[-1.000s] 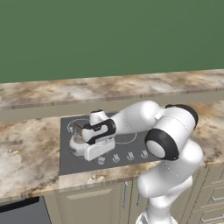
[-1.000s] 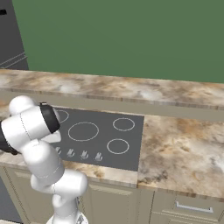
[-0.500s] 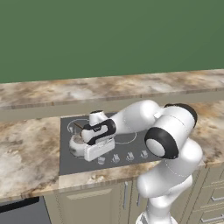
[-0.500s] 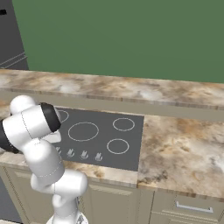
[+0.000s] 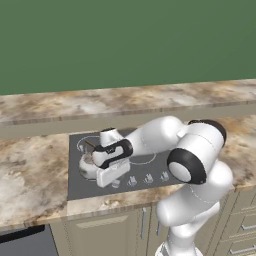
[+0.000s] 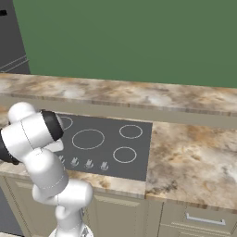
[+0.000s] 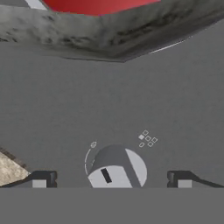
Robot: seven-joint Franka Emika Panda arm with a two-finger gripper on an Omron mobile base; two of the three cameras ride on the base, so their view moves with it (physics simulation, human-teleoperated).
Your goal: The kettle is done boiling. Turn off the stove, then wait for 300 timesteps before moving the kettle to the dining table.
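Observation:
The silvery kettle (image 5: 88, 163) stands on the front left burner of the dark stove (image 5: 150, 162), half hidden behind my hand. In the hand view its side (image 7: 109, 33) fills the top, with its red top above it. My gripper (image 7: 112, 179) is open and points down at a silver stove knob (image 7: 116, 168), which sits between the two fingertips (image 7: 41, 179) without touching either. In the left base view the gripper (image 5: 112, 178) hovers low over the leftmost knob of the front row. The raised marble dining table (image 5: 130, 100) runs behind the stove.
More silver knobs (image 5: 148, 178) line the stove's front edge, also seen as knobs (image 6: 88, 163) from the right. Marble counter (image 6: 194, 157) lies on both sides. Cabinet drawers (image 6: 203, 220) sit below. A dark wall oven (image 6: 11, 41) stands at far left.

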